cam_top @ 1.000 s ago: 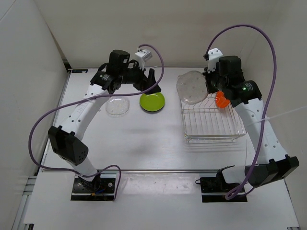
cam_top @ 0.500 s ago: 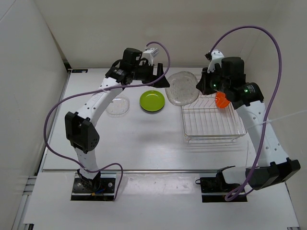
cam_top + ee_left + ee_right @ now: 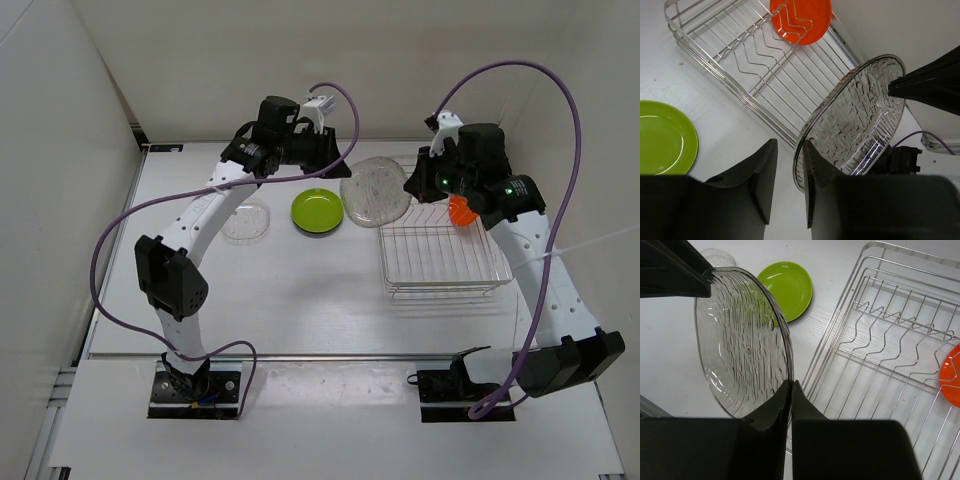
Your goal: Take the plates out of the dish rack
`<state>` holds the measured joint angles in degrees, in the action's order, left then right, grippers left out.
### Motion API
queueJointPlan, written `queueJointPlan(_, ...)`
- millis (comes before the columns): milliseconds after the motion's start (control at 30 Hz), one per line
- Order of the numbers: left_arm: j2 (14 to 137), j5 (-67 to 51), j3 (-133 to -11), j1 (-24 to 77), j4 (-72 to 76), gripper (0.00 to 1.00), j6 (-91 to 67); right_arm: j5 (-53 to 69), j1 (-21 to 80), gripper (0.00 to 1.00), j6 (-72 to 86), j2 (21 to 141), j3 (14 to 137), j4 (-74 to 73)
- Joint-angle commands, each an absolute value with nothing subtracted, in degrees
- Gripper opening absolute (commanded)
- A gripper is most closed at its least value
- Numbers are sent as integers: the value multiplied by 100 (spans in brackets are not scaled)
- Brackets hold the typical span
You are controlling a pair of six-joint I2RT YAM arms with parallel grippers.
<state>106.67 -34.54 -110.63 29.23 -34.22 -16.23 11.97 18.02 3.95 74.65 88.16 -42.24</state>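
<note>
A clear ribbed plate (image 3: 375, 190) hangs in the air between the two arms, left of the dish rack (image 3: 440, 262). My right gripper (image 3: 412, 185) is shut on its right rim; in the right wrist view the fingers (image 3: 791, 384) pinch the plate (image 3: 740, 340) edge. My left gripper (image 3: 340, 172) is at the plate's left rim. In the left wrist view its jaws (image 3: 790, 145) straddle the rim (image 3: 860, 115): one finger touches it, the other stands off with a gap. An orange plate (image 3: 460, 209) stands upright in the rack's far right corner.
A lime green plate (image 3: 317, 211) lies flat on the table below the held plate. A second clear plate (image 3: 245, 221) lies to its left. White walls enclose the table at left, back and right.
The right arm carried the clear plate left, away from the rack. The left arm swung right to meet it, and its jaws narrowed around the plate's rim.
</note>
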Motion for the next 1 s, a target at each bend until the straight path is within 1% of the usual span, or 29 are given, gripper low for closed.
queueJointPlan(0,10556,-3480,-11232,2918,-3375,36,-1582,1380,1784,0,483,7260,8868,-3946)
queueJointPlan(200,10608,-3604,-11232,2970,-3375,35,-1582,1318,1784,0,483,7260,8868,-3946)
queueJointPlan(267,10608,-3604,-11232,2971,-3375,27,-1529,1318,1784,0,483,7260,8868,-3946)
queueJointPlan(300,10608,-3551,-11232,3023,-3375,18,-1529,1318,1784,0,483,7260,8868,-3946)
queueJointPlan(333,10608,-3499,-11232,3023,-3375,13,-1468,1371,1784,0,483,7260,8868,-3946)
queueJointPlan(367,10608,-3446,-11232,3023,-3427,11,-1468,1371,1784,0,483,7208,8868,-3946)
queueJointPlan(467,10608,-3191,-11232,3085,-3428,11,-1415,1537,1784,0,483,7146,8868,-3946)
queueJointPlan(567,10556,-2866,-11110,3146,-3428,11,-1363,1801,1784,5,422,7093,8746,-3946)
queueJointPlan(600,10495,-2630,-11040,3199,-3428,11,-1362,1880,1784,13,370,7093,8745,-3998)
queueJointPlan(633,10494,-2541,-11039,3199,-3428,11,-1310,1881,1784,17,369,7093,8684,-3999)
queueJointPlan(667,10346,-2357,-10891,3199,-3428,11,-1240,1959,1784,23,369,7041,8684,-3999)
queueJointPlan(700,10284,-2286,-10829,3199,-3428,11,-1178,2021,1784,43,369,7040,8631,-3999)
queueJointPlan(733,10222,-2207,-10767,3199,-3428,11,-1082,2021,1784,55,369,6988,8631,-3999)
queueJointPlan(767,10082,-2006,-10619,3199,-3428,11,-898,2021,1784,65,317,6987,8631,-3999)
queueJointPlan(800,10011,-1952,-10530,3199,-3428,11,-766,2021,1784,81,316,6987,8570,-3999)
queueJointPlan(833,9924,-1951,-10442,3199,-3428,11,-599,2021,1784,90,316,6926,8569,-3999)
queueJointPlan(867,9775,-1951,-10354,3130,-3428,11,-337,1926,1784,94,316,6926,8517,-3999)
queueJointPlan(933,9634,-1951,-10099,2885,-3480,11,-124,1855,1784,95,316,6874,8517,-3999)
queueJointPlan(967,9520,-2186,-10020,2752,-3480,11,-62,1854,1784,95,264,6873,8456,-3999)
